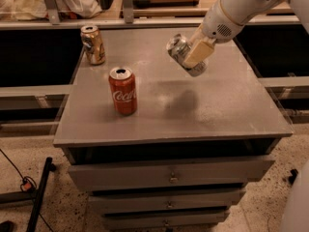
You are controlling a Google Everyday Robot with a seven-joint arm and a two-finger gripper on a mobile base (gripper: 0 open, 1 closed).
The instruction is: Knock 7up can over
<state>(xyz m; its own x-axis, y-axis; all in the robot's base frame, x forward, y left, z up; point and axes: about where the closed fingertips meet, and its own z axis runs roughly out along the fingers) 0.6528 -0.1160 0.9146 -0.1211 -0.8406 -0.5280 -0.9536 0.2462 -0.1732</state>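
The 7up can (179, 52), silvery with a silver top, is held tilted in the air above the grey cabinet top (217, 105), its top pointing up-left. My gripper (193, 56) comes in from the upper right on a white arm and is shut on the can, one tan finger (198, 53) across its side. The can's shadow falls on the cabinet top below it.
A red Coca-Cola can (123, 90) stands upright at the left middle of the top. A gold-brown can (93, 44) stands at the back left corner. Drawers front the cabinet below. A shelf rail runs along the back edge.
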